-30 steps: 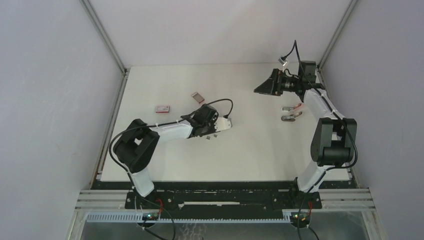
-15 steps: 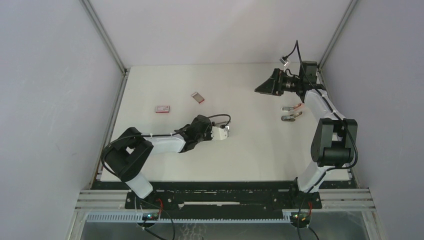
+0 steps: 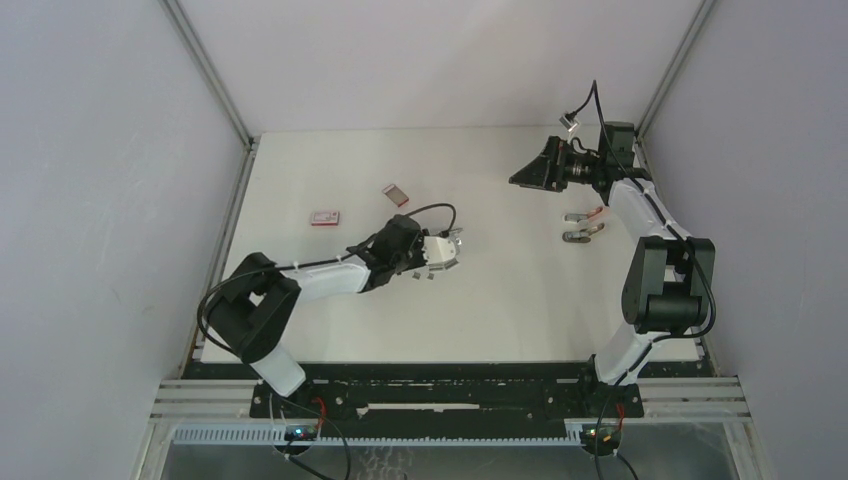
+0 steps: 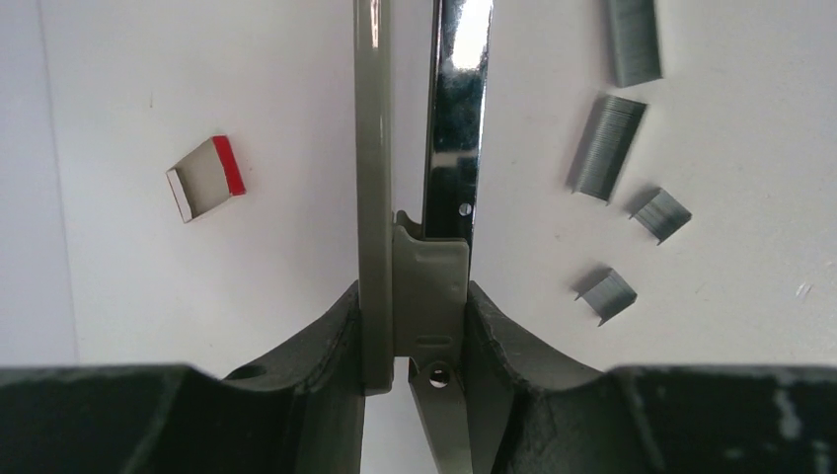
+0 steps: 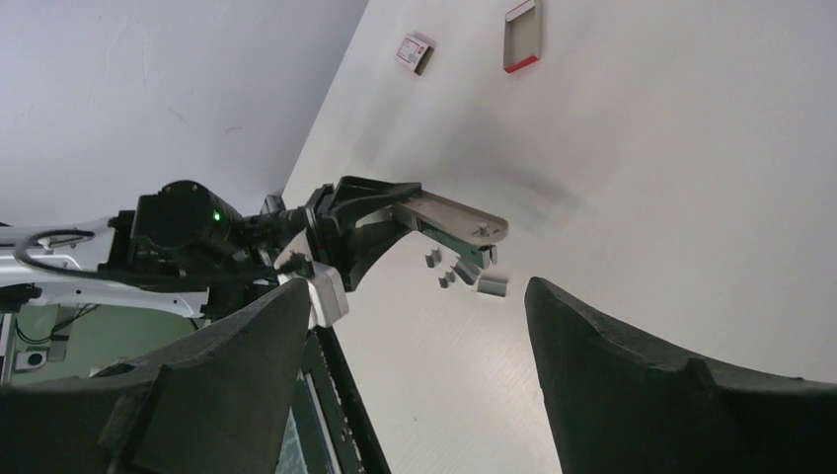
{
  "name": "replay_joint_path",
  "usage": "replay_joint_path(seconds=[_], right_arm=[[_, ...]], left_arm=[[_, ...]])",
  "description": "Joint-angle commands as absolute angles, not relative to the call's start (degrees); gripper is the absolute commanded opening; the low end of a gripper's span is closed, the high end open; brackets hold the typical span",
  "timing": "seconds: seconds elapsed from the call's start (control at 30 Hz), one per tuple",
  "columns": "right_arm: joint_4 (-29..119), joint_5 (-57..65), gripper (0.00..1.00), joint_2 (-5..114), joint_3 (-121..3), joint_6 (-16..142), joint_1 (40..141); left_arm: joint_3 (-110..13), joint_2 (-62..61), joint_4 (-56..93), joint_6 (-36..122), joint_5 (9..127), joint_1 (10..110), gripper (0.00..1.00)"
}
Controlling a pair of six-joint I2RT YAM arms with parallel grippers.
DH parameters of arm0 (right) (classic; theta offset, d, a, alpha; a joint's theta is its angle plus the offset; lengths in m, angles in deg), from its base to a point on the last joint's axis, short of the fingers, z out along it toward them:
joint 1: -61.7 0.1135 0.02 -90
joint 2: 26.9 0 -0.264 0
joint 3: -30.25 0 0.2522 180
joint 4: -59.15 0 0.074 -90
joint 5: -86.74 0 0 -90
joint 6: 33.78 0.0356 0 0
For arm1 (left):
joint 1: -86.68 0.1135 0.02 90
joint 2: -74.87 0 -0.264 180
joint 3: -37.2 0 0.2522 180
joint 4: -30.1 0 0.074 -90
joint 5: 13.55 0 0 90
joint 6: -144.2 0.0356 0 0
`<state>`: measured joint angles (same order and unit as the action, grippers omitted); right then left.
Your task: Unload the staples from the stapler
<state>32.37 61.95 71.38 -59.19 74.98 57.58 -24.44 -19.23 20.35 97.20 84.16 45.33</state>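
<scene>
Broadly, the white table [image 3: 520, 300] fills the top view. The left gripper [image 3: 440, 250] is stretched low over its middle, and the right gripper [image 3: 530, 172] is raised near the far right corner, well apart from it.

The left fingers [image 4: 316, 355] are clamped on the hinge end of the stapler [image 4: 373, 148], 1 finger on each side. The stapler's grey top arm and chrome rail point away from the wrist, slightly parted.

The right fingers [image 5: 227, 395] stand wide apart, holding and touching nothing; the stapler [image 5: 449, 219] shows between them, far off.

2 small red-and-white boxes [image 3: 325, 217] [image 3: 396, 194] lie on the table beyond the left arm, and 1 of them [image 4: 205, 178] sits left of the stapler in the left wrist view.

The staples [image 4: 607, 148], 4 short grey strips, lie loose on the table just right of the chrome rail, close together but apart from the stapler.
</scene>
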Motion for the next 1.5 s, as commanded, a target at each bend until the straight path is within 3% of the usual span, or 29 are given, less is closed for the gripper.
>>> replay_joint_path(seconds=[0.0, 0.3, 0.8, 1.27, 1.47], right_arm=[[34.17, 63.43, 0.81, 68.0, -58.62, 73.32, 57.51], [33.4, 63.49, 1.0, 65.14, -57.36, 66.34, 59.81], [25.56, 63.63, 0.98, 62.51, -57.27, 48.59, 65.14], [10.8, 54.69, 0.96, 57.31, -57.69, 18.83, 74.26], [5.5, 42.05, 0.96, 55.96, -57.22, 4.97, 82.65]], left_arm=[[-31.07, -14.34, 17.25, 91.3, 77.86, 48.54, 0.0], [-39.03, -12.98, 4.18, 83.32, 59.4, 55.77, 0.0], [-51.47, -18.65, -12.42, 73.46, 22.17, 64.73, 0.0], [-60.09, -29.74, -29.9, 78.88, 4.12, 66.18, 0.0], [-62.77, -33.35, -35.47, 81.14, 0.15, 66.32, 0.0]])
